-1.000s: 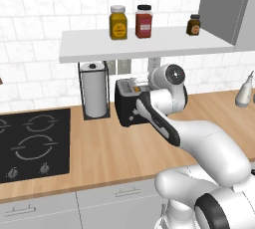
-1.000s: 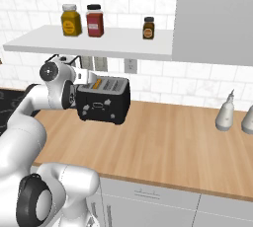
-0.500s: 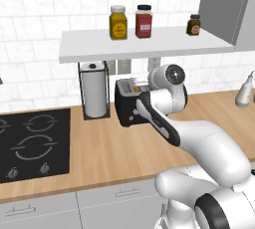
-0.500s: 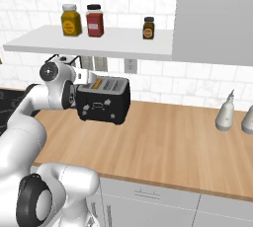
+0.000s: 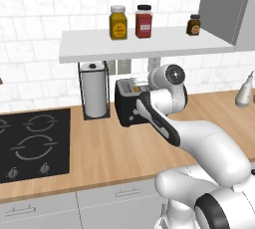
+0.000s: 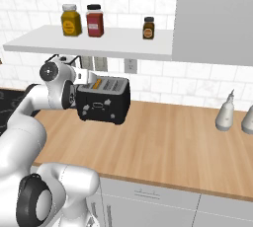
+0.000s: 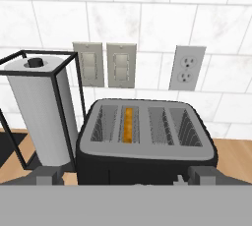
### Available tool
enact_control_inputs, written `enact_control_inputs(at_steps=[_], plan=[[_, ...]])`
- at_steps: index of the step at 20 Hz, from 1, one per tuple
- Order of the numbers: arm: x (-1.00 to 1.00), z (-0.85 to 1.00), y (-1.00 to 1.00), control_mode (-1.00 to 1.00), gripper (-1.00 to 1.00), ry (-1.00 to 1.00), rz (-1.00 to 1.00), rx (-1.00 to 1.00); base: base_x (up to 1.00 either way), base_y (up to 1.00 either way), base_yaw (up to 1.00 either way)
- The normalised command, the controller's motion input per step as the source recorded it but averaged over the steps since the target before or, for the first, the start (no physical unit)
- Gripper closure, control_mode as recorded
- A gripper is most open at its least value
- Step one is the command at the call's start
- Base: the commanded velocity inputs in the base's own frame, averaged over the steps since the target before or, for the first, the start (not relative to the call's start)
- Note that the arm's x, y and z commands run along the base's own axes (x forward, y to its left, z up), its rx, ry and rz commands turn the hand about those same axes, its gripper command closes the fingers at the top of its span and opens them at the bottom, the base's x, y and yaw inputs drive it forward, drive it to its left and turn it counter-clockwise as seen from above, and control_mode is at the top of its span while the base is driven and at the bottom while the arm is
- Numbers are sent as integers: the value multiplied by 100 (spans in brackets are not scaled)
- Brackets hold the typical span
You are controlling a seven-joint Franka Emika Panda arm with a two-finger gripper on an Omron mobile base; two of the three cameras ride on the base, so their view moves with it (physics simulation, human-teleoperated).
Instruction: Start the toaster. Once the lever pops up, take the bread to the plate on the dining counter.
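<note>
Claw: jaws stand fully apart and hold nothing. The two dark fingertips rise at the bottom of the hand view, one to each side of the toaster's near edge. In the base views the hand sits close above and in front of the toaster's top.

Toaster: black, boxy, standing upright on the wooden bench, near the tiled wall. Knobs and a panel are on its front face. Its lever cannot be made out from these views. Judged rigid and heavy enough to stay put under a downward press.

Bread: seated on edge in a slot left of centre, only its orange-brown top crust showing, roughly level with the slot mouth. Judged light, thin and fairly stiff, but crumbly and easily crushed. The hold should be a gentle pinch across the flat faces at the top edge, drawn straight up to clear the slot walls. As it sits now, too little crust stands proud for a sound grip.

Surroundings: a paper towel roll in a black wire frame stands just beside the toaster, so clearance on that side is tight.
</note>
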Motion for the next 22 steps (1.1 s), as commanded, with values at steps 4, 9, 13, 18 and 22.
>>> enact_control_inputs(at_steps=[4,9,13,18,22], plan=[[0,0,0,-100,-100,0,0,0,0,0,0],[0,0,0,-100,-100,0,0,0,0,0,0],[0,0,0,-100,-100,0,0,0,0,0,0],[0,0,0,-100,-100,0,0,0,0,0,0],[0,0,0,-100,-100,0,0,0,0,0,0]])
